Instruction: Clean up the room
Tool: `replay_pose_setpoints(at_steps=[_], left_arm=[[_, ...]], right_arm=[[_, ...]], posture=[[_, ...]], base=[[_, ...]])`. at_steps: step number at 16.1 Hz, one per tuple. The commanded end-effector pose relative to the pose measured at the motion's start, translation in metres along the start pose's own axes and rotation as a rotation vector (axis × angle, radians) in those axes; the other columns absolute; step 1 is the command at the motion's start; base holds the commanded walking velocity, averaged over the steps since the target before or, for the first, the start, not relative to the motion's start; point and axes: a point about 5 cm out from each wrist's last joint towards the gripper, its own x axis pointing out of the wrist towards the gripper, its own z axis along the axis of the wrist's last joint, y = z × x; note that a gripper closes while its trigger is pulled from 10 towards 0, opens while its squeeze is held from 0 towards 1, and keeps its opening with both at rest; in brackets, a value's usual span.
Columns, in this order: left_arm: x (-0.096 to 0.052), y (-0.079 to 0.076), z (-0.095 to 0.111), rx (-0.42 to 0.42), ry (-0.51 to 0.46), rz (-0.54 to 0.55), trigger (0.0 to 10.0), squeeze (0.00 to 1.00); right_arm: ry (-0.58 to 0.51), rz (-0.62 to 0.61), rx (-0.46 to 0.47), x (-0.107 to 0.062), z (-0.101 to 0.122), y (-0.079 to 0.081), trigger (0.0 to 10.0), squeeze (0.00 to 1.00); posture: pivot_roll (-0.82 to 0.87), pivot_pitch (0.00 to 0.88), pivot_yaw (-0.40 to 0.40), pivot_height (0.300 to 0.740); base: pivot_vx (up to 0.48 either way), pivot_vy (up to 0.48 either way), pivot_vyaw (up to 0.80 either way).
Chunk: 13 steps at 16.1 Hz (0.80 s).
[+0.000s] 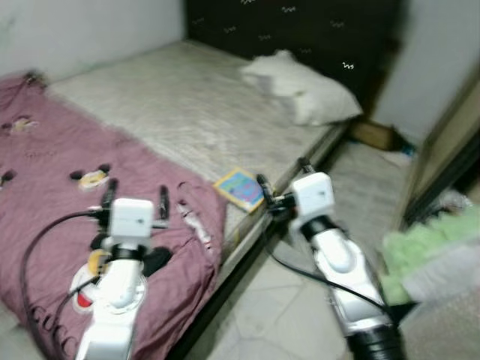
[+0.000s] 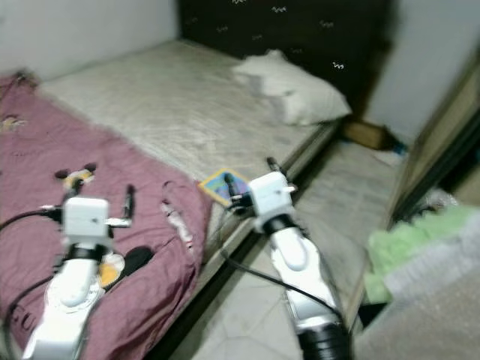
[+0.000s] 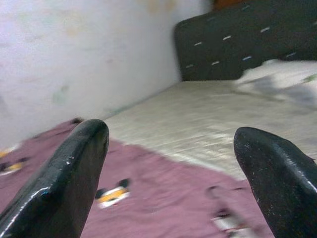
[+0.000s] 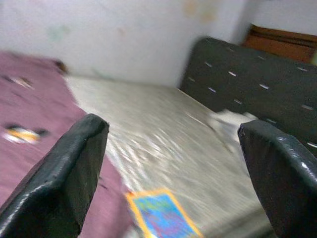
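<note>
- Left eye view: book [image 1: 239, 188] at centre lies on the bed [image 1: 187, 112]; blanket [image 1: 60, 202] at lower left unfolded, so tidying seems barely begun.
- Left gripper [image 1: 136, 201] and right gripper [image 1: 283, 183] both gape wide, holding nothing.

Book [image 1: 239, 188], blue cover with yellow border, is lying flat at the mattress [image 1: 187, 112] edge, just beside the rumpled maroon blanket [image 1: 45, 187].

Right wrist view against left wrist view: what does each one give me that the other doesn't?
Right wrist alone: the colourful book near the mattress edge, lying between the open right gripper fingers. Left wrist alone: more of the maroon blanket close under the open left gripper. Shared: the bare mattress, the dark headboard, the white pillow and the pale wall.
</note>
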Motion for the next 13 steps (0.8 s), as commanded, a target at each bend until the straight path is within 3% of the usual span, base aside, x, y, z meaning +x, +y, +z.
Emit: replay_pose_setpoints(at_steps=[1,6,9,13], left_arm=[[0.0047,-0.0018,0.0073,-0.008,-0.025,0.017,10.0,0.0],[-0.0033,-0.0014,0.0021,-0.009,0.005,0.006,10.0,0.0],[-0.0022,-0.0027,0.0049,-0.018,0.0,0.009,10.0,0.0],[0.0,-0.0055,0.0056,-0.02,-0.003,-0.006,10.0,0.0]], right_arm=[[-0.014,0.014,-0.014,0.0021,0.0039,-0.0039,10.0,0.0],[-0.02,0.018,-0.017,0.0058,0.0058,-0.0053,10.0,0.0],[-0.023,0.044,-0.006,0.0046,0.0063,0.0033,10.0,0.0],[-0.027,0.044,-0.005,0.0074,0.0074,0.0024,10.0,0.0]], posture=[[-0.02,0.032,-0.09,0.74],[-0.02,0.054,-0.09,0.74],[-0.01,0.052,-0.093,0.74],[-0.02,0.049,-0.095,0.74]], base=[[0.0,0.0,0.8],[0.0,0.0,0.8],[0.0,0.0,0.8],[0.0,0.0,0.8]])
